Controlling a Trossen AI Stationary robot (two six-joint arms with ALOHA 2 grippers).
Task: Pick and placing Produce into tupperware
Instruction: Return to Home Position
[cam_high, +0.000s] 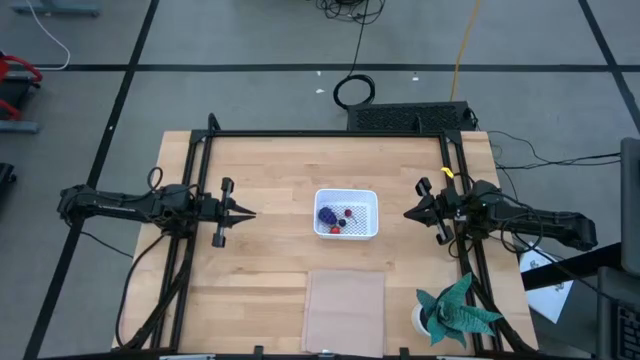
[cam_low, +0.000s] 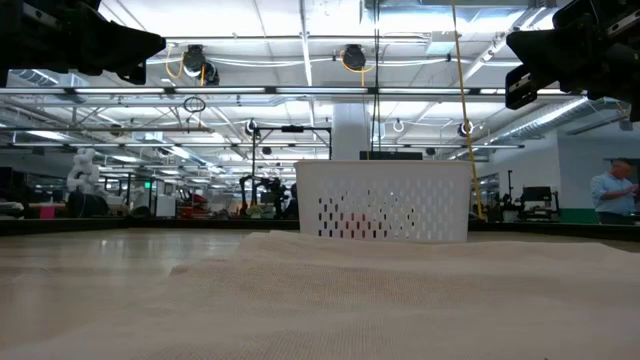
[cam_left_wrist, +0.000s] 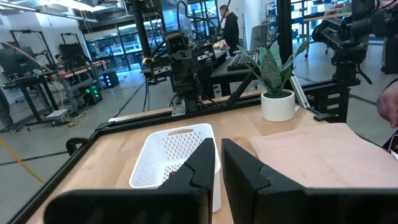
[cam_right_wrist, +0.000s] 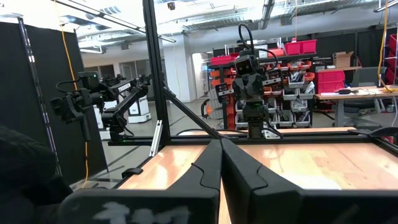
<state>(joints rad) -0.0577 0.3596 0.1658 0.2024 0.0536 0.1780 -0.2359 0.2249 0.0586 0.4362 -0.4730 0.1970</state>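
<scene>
The white tupperware (cam_high: 346, 213) stands on the middle of the wooden table and also shows in the low view (cam_low: 383, 213) and the left wrist view (cam_left_wrist: 177, 155). The produce lies inside it: a purple-blue bunch (cam_high: 327, 215), a red piece (cam_high: 347, 212) and two small berries (cam_high: 337, 228). My left gripper (cam_high: 250, 213) hovers left of the tupperware, pointing level at it. Its fingers (cam_left_wrist: 219, 163) are drawn to a narrow slit with nothing between them. My right gripper (cam_high: 408, 213) hovers to the right, also pointing at the tupperware. It is shut (cam_right_wrist: 221, 149) and empty.
A flat pale sheet (cam_high: 345, 310) lies at the near edge, in front of the tupperware. A teal paper plant in a white pot (cam_high: 455, 312) stands at the near right corner. A black frame (cam_high: 330, 134) borders the table. People stand in the room beyond (cam_low: 612, 190).
</scene>
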